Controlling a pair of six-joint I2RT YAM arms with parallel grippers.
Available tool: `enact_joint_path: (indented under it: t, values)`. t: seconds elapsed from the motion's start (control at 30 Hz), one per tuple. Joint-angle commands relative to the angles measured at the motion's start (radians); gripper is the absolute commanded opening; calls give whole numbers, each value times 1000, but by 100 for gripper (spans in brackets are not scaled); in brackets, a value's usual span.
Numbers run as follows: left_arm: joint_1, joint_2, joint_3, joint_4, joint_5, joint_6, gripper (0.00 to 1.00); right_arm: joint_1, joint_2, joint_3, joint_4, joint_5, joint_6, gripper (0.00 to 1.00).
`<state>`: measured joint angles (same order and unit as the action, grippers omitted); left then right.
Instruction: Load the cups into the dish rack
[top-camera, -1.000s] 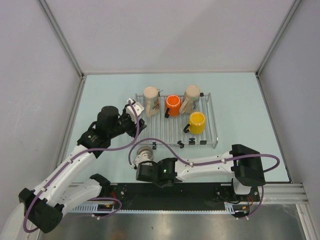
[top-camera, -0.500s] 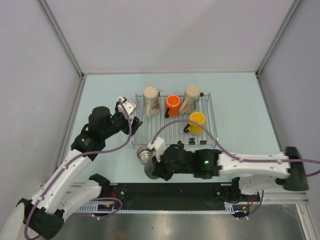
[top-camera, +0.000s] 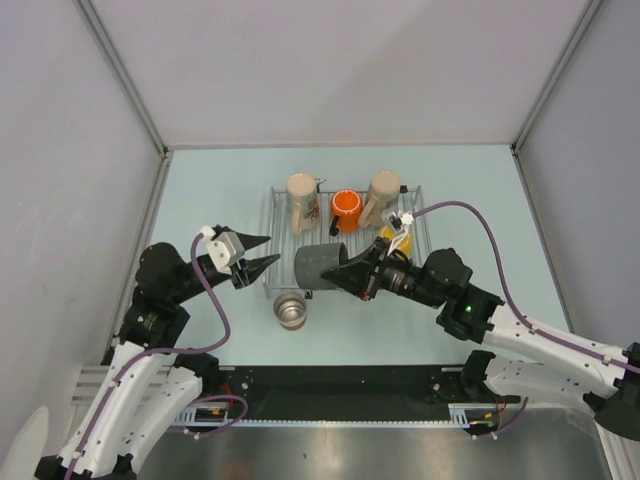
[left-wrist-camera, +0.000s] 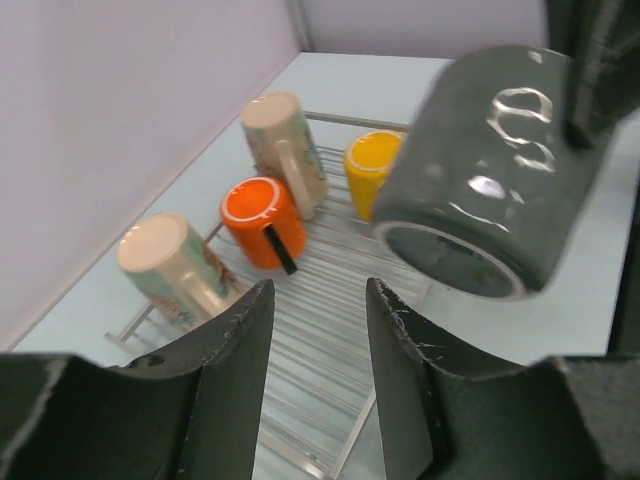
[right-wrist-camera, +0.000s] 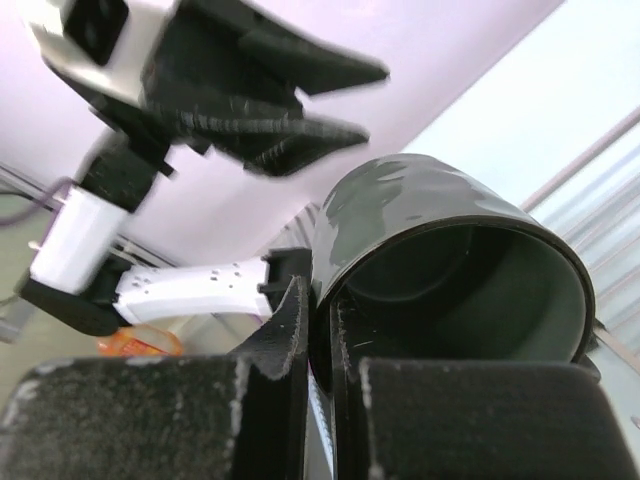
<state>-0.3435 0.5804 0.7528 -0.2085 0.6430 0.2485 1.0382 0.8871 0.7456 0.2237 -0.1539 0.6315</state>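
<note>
My right gripper is shut on the rim of the dark grey-green mug and holds it tilted on its side above the front left of the dish rack. In the right wrist view one finger is inside the mug and one outside. Two cream mugs, an orange mug and a yellow mug, partly hidden, lie in the rack. The steel cup stands on the table in front of the rack. My left gripper is open and empty, left of the held mug.
The rack's wire bars lie below my left gripper. Grey walls enclose the table on three sides. My left gripper shows close above the mug in the right wrist view.
My right arm lifted the dark mug from the table's near edge and carried it over the rack's front left. My left arm rose beside the rack's left side.
</note>
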Motion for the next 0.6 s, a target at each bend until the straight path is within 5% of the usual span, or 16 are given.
enact_joint_path:
  t: [0.0, 0.2, 0.3, 0.33, 0.4, 0.57]
  values:
    - [11, -14, -101, 136, 228, 23, 47, -88, 29, -18, 475, -173, 171, 0]
    - [53, 62, -141, 257, 325, 0, 52, -256, 116, -35, 782, -300, 390, 0]
    - [99, 177, -97, 268, 510, -23, 67, -276, 150, -11, 833, -318, 427, 0]
    - [104, 208, -83, 265, 600, -28, 88, -276, 162, -6, 870, -326, 438, 0]
    - [109, 295, -35, 241, 641, -17, 98, -279, 199, -3, 914, -332, 465, 0]
    - [112, 342, -32, 276, 659, 9, 100, -282, 272, -11, 1080, -340, 546, 0]
